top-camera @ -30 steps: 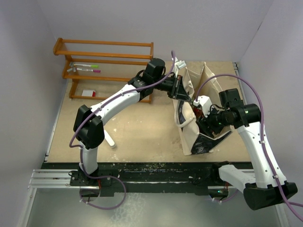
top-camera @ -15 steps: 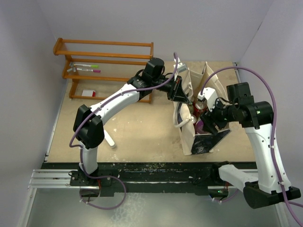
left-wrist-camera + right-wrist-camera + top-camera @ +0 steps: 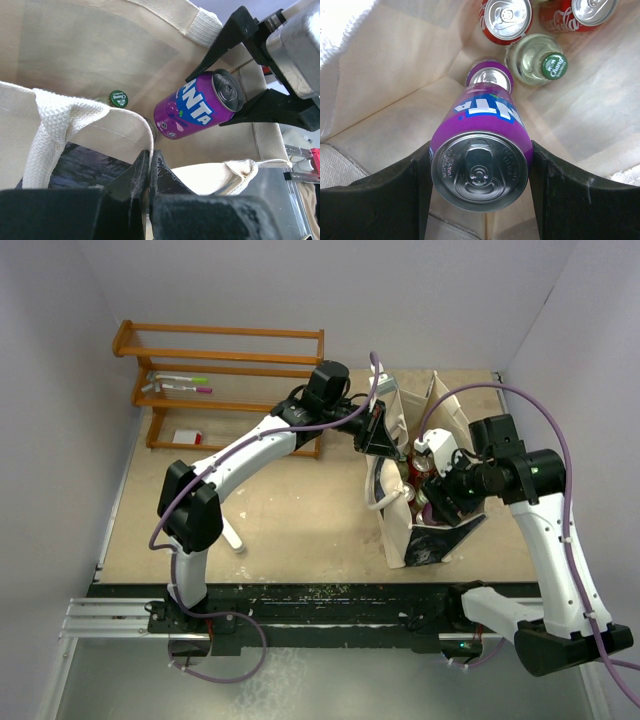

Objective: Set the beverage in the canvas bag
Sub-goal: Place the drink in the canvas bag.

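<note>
Right end effector [image 3: 480, 172] clamped on Fanta can [image 3: 197, 107], since lifted to canvas bag [image 3: 398, 532] mouth | left end effector [image 3: 149, 169] still pinching its rim

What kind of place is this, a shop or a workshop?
Probably a robot test booth, not a shop: plain walls box in a table, the left arm and right arm are bolted to its edge, working at a canvas bag.

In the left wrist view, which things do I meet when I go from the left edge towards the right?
canvas bag handle → green bottle cap → purple Fanta can. The fingers overlap these things, so I leave them out.
</note>
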